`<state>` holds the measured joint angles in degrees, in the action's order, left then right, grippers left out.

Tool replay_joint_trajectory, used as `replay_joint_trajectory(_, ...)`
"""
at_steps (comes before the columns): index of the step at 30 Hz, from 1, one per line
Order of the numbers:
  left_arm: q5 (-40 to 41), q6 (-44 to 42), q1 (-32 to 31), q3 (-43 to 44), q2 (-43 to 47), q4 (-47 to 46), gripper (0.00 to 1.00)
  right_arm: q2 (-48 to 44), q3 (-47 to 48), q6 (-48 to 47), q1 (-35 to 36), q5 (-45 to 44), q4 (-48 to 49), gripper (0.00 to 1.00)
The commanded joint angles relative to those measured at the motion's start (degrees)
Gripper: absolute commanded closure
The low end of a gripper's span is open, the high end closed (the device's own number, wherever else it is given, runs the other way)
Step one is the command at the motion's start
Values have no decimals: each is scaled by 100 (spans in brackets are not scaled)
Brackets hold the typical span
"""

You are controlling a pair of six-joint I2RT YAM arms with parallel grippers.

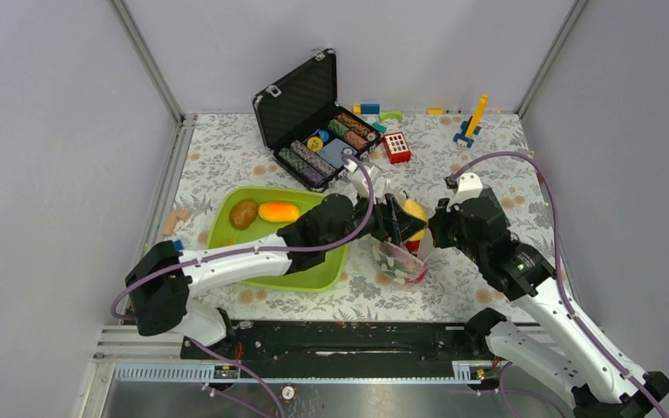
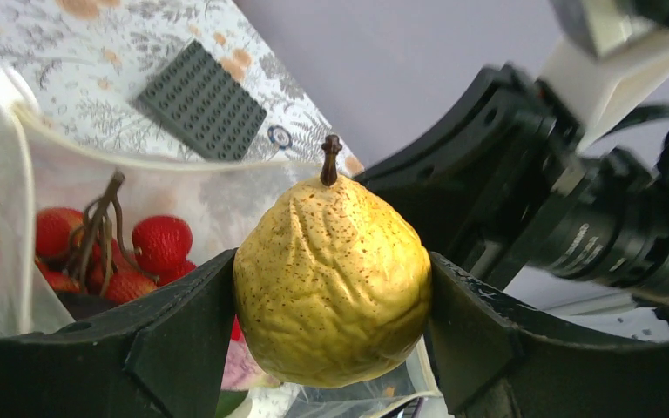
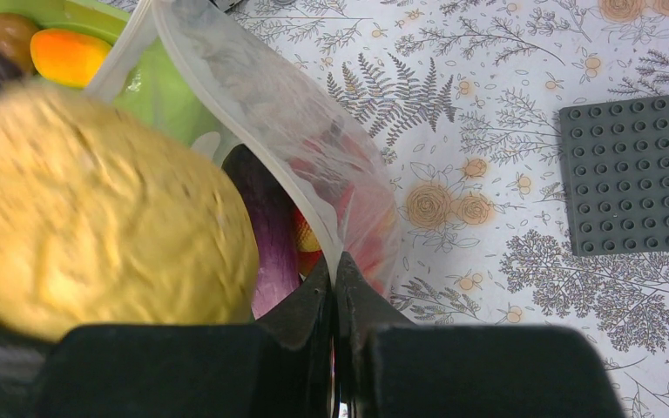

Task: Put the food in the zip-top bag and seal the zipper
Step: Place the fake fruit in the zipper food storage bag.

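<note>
My left gripper (image 1: 402,221) is shut on a yellow pear (image 1: 415,209), held just over the open mouth of the dotted zip-top bag (image 1: 398,261). In the left wrist view the pear (image 2: 331,270) sits between both fingers, and a red berry cluster (image 2: 152,244) lies inside the bag (image 2: 226,196) below. My right gripper (image 3: 334,270) is shut on the bag's rim with the zipper strip (image 3: 226,109) and holds it up. A purple eggplant (image 3: 266,218) is inside the bag. The pear (image 3: 96,209) also fills the left of the right wrist view.
The lime-green tray (image 1: 219,228) holds a brown fruit (image 1: 244,213) and an orange fruit (image 1: 279,212), left of the bag. An open black case of poker chips (image 1: 314,131) and loose blocks (image 1: 396,146) stand behind. A grey baseplate (image 3: 636,174) lies right of the bag.
</note>
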<state>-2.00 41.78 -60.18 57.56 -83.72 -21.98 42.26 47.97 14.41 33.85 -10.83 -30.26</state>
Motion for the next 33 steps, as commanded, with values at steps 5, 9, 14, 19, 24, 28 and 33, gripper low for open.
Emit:
replay_joint_trajectory(5,1021,-178,-425,-122,-83,-22,78,37,11,-15,-26,-71,163,96)
replay_joint_trajectory(9,1120,-230,-530,-90,-164,44,66,103,20,-26,-26,-73,165,96)
replay_joint_trajectory(14,1115,-264,-581,-70,-135,113,30,73,14,-32,-18,-144,159,96)
replay_joint_trajectory(19,1139,-272,-591,-32,-86,212,2,43,2,-29,-26,-139,162,96)
replay_joint_trajectory(24,1169,-268,-600,-4,-83,312,1,11,-6,-11,-24,-119,168,96)
replay_joint_trajectory(28,1200,-311,-622,49,-63,401,1,-23,-15,-4,-24,-121,169,96)
replay_joint_trajectory(33,1219,-348,-626,75,-1,431,1,-50,-15,-1,-19,-115,170,96)
